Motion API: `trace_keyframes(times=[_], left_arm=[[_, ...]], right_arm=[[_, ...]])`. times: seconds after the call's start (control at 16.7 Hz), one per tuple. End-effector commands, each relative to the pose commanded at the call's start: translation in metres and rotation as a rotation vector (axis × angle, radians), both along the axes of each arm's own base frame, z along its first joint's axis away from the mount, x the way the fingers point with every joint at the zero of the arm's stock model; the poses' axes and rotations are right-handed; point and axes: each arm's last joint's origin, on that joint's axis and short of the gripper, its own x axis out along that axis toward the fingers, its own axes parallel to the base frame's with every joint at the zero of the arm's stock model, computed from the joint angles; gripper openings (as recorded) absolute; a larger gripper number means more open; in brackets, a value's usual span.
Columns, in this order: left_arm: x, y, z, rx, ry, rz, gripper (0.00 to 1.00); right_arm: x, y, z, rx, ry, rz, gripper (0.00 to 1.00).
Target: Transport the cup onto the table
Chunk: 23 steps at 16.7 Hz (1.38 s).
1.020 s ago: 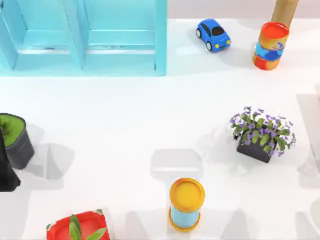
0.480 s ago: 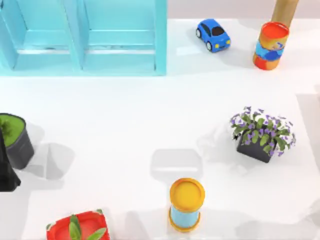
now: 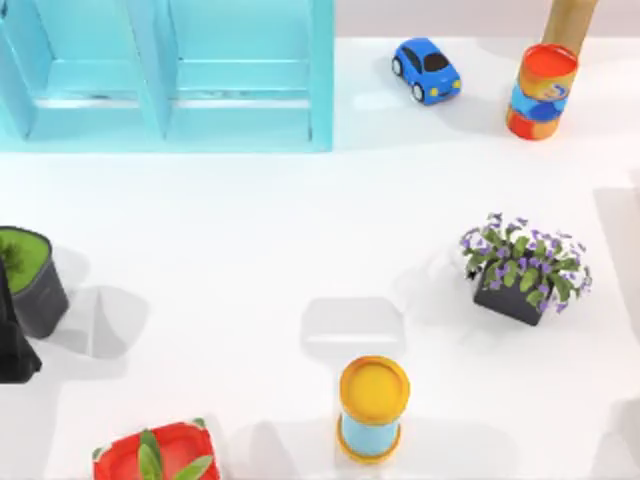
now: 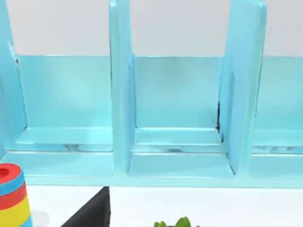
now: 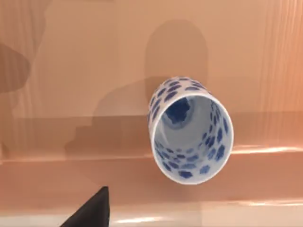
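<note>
We cannot tell our right end effector's state; a dark finger [image 5: 92, 208] shows near the cup [image 5: 190, 129], which stands upright on a wooden ledge [image 5: 71, 175]. Our left arm [image 3: 14, 345] sits at the bench's [image 3: 250, 240] left edge.
</note>
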Motion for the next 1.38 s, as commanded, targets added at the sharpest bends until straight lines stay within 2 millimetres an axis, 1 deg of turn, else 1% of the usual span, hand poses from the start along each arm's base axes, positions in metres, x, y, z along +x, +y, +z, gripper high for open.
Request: trace_keyframes(times=[0.12,0.24,0.54,0.66,0.9,1.26,1.38], left_arm=[[0.000,0.000,0.000,0.000,0.000,0.000,1.00],[0.000,0.000,0.000,0.000,0.000,0.000,1.00],[0.000,0.000,0.000,0.000,0.000,0.000,1.00],[0.000,0.000,0.000,0.000,0.000,0.000,1.00],[0.000,0.000,0.000,0.000,0.000,0.000,1.00],[0.000,0.000,0.000,0.000,0.000,0.000,1.00],[0.000,0.000,0.000,0.000,0.000,0.000,1.00]], right_arm=[[0.005,-0.014,-0.001,0.044,0.059,0.001,1.00],[0.007,-0.021,0.000,0.067,0.085,0.003,1.00],[0.007,-0.020,0.000,0.067,0.085,0.006,1.00],[0.007,-0.020,-0.004,0.066,0.085,0.004,1.00],[0.004,-0.021,-0.032,0.070,0.088,0.003,1.00],[0.008,-0.022,-0.090,0.064,0.081,0.004,1.00],[0.006,-0.022,-0.100,0.069,0.087,0.003,1.00]])
